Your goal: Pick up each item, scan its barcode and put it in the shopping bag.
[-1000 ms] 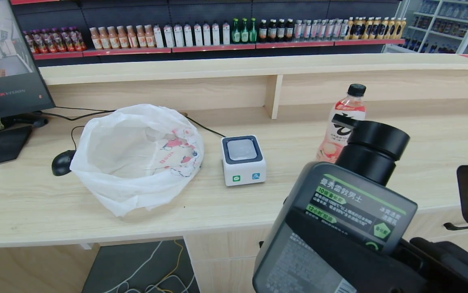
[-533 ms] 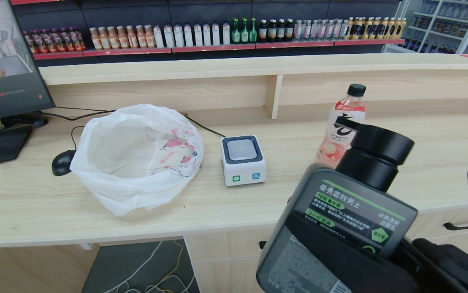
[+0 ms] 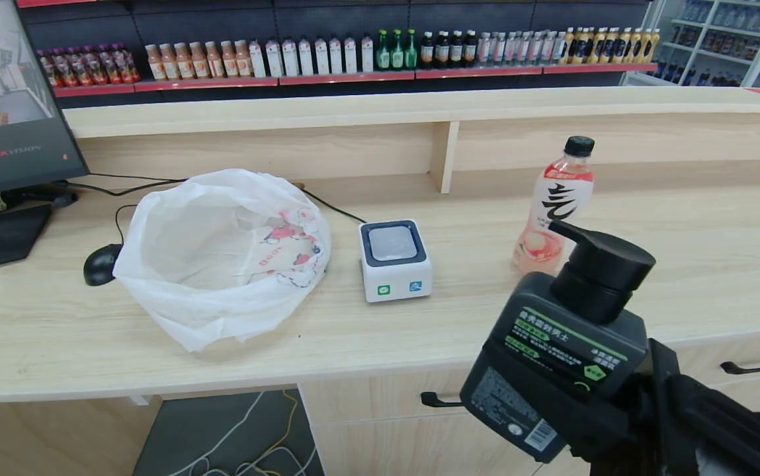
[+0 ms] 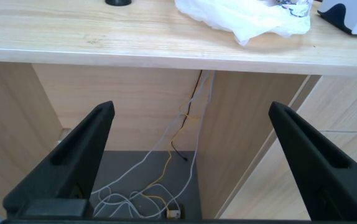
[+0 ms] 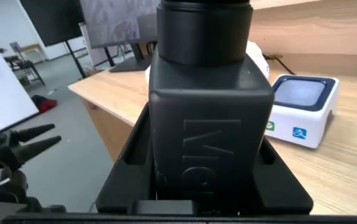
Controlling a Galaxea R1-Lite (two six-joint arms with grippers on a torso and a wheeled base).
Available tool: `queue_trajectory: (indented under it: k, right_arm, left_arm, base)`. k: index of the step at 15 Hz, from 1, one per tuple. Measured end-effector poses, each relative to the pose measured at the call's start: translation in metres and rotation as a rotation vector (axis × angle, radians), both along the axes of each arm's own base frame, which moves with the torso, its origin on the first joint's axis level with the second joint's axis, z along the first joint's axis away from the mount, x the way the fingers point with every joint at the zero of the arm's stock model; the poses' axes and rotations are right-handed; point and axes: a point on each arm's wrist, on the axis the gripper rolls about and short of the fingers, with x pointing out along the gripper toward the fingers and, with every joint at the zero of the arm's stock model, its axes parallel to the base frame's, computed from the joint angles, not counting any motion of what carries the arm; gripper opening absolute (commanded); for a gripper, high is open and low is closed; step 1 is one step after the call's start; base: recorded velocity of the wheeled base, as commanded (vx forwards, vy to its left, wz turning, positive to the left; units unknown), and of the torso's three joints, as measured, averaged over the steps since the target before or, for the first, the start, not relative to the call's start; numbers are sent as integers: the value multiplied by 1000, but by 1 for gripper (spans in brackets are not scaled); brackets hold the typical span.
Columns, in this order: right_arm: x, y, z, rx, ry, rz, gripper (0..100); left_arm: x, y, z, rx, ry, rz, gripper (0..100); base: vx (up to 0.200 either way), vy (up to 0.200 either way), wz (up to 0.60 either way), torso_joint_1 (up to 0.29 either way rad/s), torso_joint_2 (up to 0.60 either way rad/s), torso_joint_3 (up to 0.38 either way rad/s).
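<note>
Fingers of the right gripper (image 5: 206, 177) are clamped on the lower sides of a black pump bottle (image 3: 568, 340). The bottle is held tilted in the air at the near edge of the wooden counter (image 3: 55, 330), with its pump head toward the counter and a barcode sticker (image 3: 538, 434) at its lower corner. The left gripper (image 4: 191, 109) is held low in front of the counter, its fingers spread wide apart on nothing. On the counter a white shopping bag (image 3: 174, 311) is laid open, and a white barcode scanner (image 3: 395, 261) is set just beside it. Farther right, a peach drink bottle (image 3: 555, 205) is stood upright. A black mouse (image 3: 102, 263) is placed at the bag's left, with a monitor (image 3: 2, 99) behind. What look to be drink bottles (image 3: 353, 56) are lined along the back shelf.
</note>
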Motion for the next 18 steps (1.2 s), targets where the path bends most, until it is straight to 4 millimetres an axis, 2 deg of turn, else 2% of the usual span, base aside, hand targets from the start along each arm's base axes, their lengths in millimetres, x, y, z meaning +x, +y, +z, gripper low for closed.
queue_trajectory:
  k: [4, 11, 18]
  right_arm:
    - [7, -15, -11, -95, -33, -96, 0]
    - [51, -60, -12, -136, -42, -438, 0]
    - [68, -70, -13, -135, -27, -518, 0]
  left_arm:
    - [0, 0, 0, 0, 0, 0, 100]
    - [0, 0, 0, 0, -1, 0, 100]
    - [0, 0, 0, 1, 0, 0, 100]
  base:
    - [0, 0, 0, 0, 0, 0]
    - [0, 0, 0, 0, 0, 0]
    - [0, 0, 0, 0, 0, 0]
